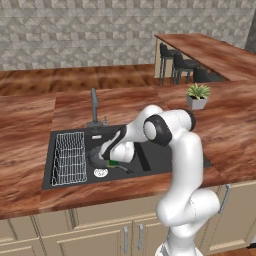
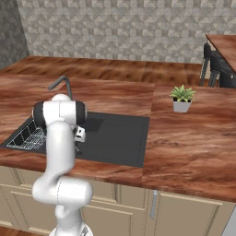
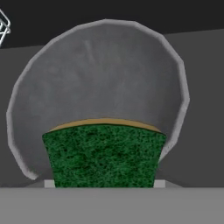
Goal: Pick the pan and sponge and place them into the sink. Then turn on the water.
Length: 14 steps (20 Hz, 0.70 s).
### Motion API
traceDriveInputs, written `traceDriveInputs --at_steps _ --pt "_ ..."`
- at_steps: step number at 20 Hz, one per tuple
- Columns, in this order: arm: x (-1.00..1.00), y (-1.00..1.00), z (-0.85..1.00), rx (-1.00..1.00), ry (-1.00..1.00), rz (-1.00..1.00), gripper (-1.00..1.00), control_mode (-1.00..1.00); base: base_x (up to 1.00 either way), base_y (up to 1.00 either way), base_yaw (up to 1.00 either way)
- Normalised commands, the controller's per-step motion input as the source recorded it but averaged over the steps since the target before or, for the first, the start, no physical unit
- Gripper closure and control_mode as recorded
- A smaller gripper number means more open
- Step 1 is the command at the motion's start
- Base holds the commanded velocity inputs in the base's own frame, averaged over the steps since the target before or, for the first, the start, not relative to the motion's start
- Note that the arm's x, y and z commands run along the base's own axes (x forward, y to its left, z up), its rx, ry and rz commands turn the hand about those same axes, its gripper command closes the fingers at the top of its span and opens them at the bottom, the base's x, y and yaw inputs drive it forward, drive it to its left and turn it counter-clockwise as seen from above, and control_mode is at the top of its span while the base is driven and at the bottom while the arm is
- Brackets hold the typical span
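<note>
Nothing to read anywhere here: no letters, labels, brand marks, numbers or signs on any surface in these views.

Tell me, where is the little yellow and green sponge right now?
The small rectangular green-faced sponge sits at the gripper, down in the matte black sink, directly above the round black pan.
</note>
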Motion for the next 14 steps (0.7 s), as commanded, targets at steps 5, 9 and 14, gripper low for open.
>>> traceDriveInputs --at_steps 5,9,14 --pt "0.21 0.14 -0.22 0.00 -0.01 0.02 1.00 -1.00 0.00 0.00 0.00" --pt "0.20 0.17 -0.26 0.00 -0.02 0.02 1.00 -1.00 0.00 0.00 0.00" --pt "0.18 0.17 -0.27 0.00 -0.03 0.02 -1.00 -1.00 0.00 0.00 0.00"
